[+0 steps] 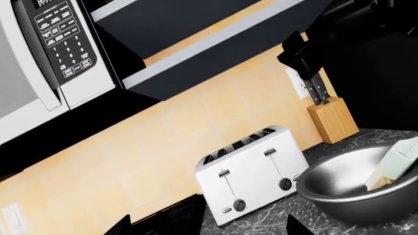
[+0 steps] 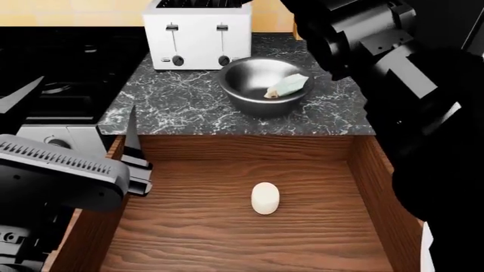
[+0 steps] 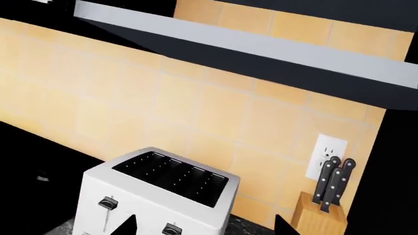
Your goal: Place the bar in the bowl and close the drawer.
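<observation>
The pale cream bar (image 2: 288,85) lies tilted inside the shiny steel bowl (image 2: 253,71) on the marble counter; the left wrist view also shows the bar (image 1: 395,164) leaning against the wall of the bowl (image 1: 353,196). The reddish-brown drawer (image 2: 196,232) stands pulled open below the counter; its handle is out of view. My left gripper (image 2: 79,113) hovers open over the drawer's left side, and in its own view the left gripper (image 1: 209,227) holds nothing. My right gripper (image 3: 205,226) is open and empty, raised facing the toaster; in the head view only its arm (image 2: 393,68) shows.
A short white cylinder (image 2: 264,198) lies on the drawer floor. A white toaster (image 2: 198,31) stands behind the bowl, with a knife block (image 1: 333,120) and a wall outlet (image 3: 330,152) further right. A stove (image 2: 53,85) sits left of the counter, under a microwave (image 1: 46,49).
</observation>
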You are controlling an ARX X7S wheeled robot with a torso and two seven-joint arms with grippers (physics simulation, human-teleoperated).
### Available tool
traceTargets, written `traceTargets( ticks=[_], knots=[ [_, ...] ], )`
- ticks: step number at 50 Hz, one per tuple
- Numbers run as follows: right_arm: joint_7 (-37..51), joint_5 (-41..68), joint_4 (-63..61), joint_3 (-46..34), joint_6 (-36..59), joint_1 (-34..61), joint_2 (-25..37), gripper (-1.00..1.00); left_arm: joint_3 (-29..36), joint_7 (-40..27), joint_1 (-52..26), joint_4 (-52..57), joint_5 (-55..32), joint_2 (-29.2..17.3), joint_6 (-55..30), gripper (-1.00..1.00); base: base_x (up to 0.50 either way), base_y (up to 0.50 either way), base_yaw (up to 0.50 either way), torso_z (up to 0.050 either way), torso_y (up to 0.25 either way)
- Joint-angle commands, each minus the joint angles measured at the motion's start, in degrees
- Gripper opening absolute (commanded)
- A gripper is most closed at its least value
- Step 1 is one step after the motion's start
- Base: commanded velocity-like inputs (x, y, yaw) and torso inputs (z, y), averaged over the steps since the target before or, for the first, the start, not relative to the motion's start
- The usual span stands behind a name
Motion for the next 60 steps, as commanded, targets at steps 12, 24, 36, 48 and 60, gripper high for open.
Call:
traceTargets(
  ticks=[12, 24, 36, 48, 60],
  knots=[
    [26.96, 6.12, -54.96, -0.36, 6.98, 1.30, 25.13, 1.00, 0.26, -0.34, 1.11, -0.77, 1.49, -0.25, 1.82, 1.00, 0.00, 0.00, 0.00, -0.008, 0.250],
    [39.11, 8.71, -73.30, 0.79, 7.04, -0.65, 34.12, 1.00, 0.15, -0.91, 2.16, -1.36, 2.75, -0.48, 3.16, 1.00, 0.00, 0.00, 0.00, -0.002, 0.048],
    [47.23, 5.41, -87.65, 0.50, 4.65, -3.65, 40.79, 1.00, 0.57, -0.65, 2.06, -2.09, 4.12, 0.14, 3.72, 1.00, 0.00, 0.00, 0.00, 0.000, 0.000],
    [57.90, 8.61, -103.46, 1.46, 5.08, -3.67, 48.96, 1.00, 0.27, -0.62, 2.86, -1.72, 3.99, -0.90, 5.14, 1.00, 0.00, 0.00, 0.00, 0.000, 0.000],
    [60.59, 7.51, -108.85, 2.68, 1.49, -6.21, 53.71, 1.00, 0.45, -0.92, 4.18, -1.94, 4.78, -1.60, 6.32, 1.00, 0.00, 0.00, 0.00, 0.000, 0.000]
  ],
)
